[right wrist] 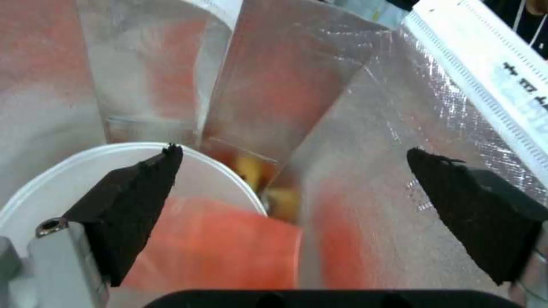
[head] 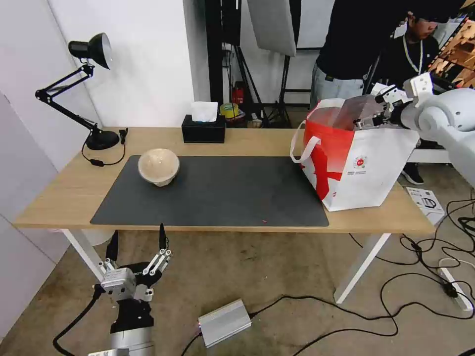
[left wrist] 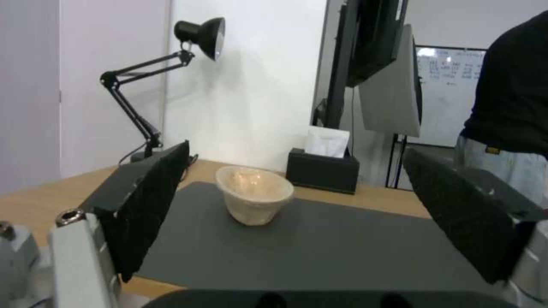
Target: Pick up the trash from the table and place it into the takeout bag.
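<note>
head view: beige bowl (head: 159,166) upright on the dark grey mat (head: 222,193), toward the desk-lamp (head: 89,89) end of the table (head: 59,198), well apart from the takeout bag (head: 356,163) at the opposite end. black tissue box (head: 203,129) behind the mat; not trash, leave in place.

left gripper (head: 136,242) below the table's near edge, in front of the bowl, fingers spread wide and empty. left wrist view: bowl (left wrist: 254,195) centred between the two dark finger pads (left wrist: 151,201), at a distance, nothing gripped.

right gripper (head: 381,106) at the bag's open mouth, above the foil lining. right wrist view: fingers spread wide, nothing between them; beneath, inside the bag, white bowl (right wrist: 74,184) rim and red drink cup (right wrist: 222,248) lying against the silver lining (right wrist: 400,149). two of three items judged already bagged; beige bowl remaining.

handling, judged: thin disposable bowl, light, likely to flex or dent under hard squeeze; outer surface probably smooth and slippery. tapered wall narrower at the base, so a low grip may slide upward. best hold across the upper wall just under the rim, where the shell is stiffest, with moderate closing force. keep level during transfer in case of leftover contents. bag wall soft and unsupported; lower through the open mouth rather than pressing on the rim.
</note>
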Controlling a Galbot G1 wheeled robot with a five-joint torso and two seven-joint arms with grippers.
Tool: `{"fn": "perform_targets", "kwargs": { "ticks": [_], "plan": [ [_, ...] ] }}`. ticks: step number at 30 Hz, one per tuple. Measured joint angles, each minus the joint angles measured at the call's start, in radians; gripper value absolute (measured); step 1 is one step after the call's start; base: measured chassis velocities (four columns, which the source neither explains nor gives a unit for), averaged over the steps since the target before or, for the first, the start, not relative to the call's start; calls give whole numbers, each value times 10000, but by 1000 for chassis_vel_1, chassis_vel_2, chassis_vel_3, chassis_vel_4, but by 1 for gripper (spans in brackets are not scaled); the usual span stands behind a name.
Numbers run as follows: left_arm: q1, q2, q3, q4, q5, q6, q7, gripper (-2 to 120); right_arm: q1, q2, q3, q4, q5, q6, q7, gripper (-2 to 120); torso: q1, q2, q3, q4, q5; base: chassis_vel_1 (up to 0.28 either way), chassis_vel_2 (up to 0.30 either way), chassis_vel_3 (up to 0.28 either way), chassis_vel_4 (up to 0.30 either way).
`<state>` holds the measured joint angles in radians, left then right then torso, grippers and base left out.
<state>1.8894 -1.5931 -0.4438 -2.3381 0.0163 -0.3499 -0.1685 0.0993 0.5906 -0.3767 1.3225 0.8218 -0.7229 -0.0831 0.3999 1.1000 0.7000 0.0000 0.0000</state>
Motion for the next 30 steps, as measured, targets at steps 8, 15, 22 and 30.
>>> {"fn": "perform_targets", "kwargs": {
  "ticks": [8, 15, 22, 30],
  "plan": [
    [3, 5, -10, -1, -6, -4, 4, 100, -845, -59, 1357, 1036, 1744, 202, 1446, 100, 1, 0, 0, 1, 1, 0, 0, 0, 0],
    [31, 6, -4, -3, -1, -10, 9, 100, -1798, -274, 2173, 2249, 2645, 2198, 2732, 100, 0, 0, 0, 0, 0, 0, 0, 0, 0],
    [78, 2, 30, -25, 56, -24, 13, 100, -2949, -582, 2673, 3749, 2500, 4581, 3708, 100, 0, 0, -1, -2, -1, 0, 0, 0, 0],
    [96, -4, 34, -27, 93, -44, 13, 100, -4903, -456, 3448, 5331, 1789, 6950, 5347, 100, 0, 1, -1, -1, -1, 0, 0, 0, 0]
  ]
}}
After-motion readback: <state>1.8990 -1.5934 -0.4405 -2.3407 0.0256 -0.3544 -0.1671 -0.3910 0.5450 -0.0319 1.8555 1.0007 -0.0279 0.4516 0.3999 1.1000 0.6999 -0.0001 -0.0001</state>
